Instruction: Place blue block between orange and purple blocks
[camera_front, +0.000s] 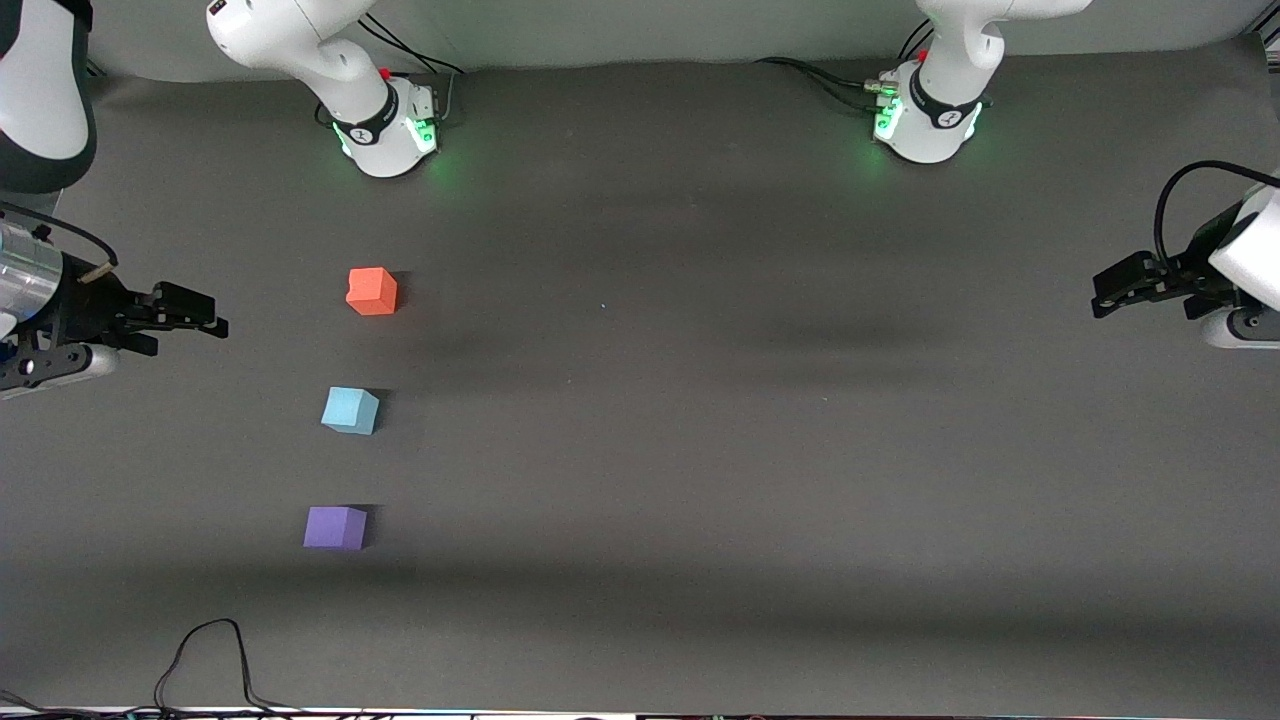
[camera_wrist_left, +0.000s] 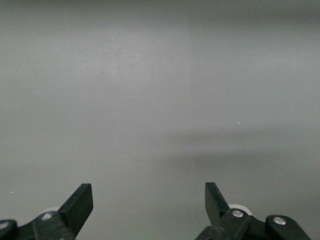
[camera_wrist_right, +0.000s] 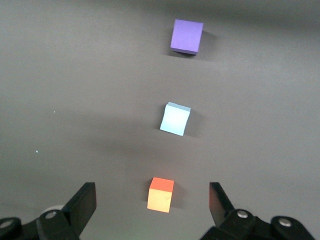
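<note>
The left pincer (camera_wrist_left: 149, 205) hangs over bare grey desk (camera_wrist_left: 160, 100), its two dark fingers (camera_wrist_left: 80, 205) spread wide with nothing between them. Small silver screws show on the finger mounts. A faint darker band of shadow lies across the desk surface, and a tiny pale speck sits on it.

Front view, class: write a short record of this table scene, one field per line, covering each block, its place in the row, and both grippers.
orange block: end of the row farthest from the front camera
blue block: on the table between the other two, touching neither
purple block: end of the row nearest the front camera
row position: toward the right arm's end of the table
right gripper: open, empty, beside the orange block, apart from it
left gripper: open, empty, waiting at the left arm's end
table: dark grey mat
</note>
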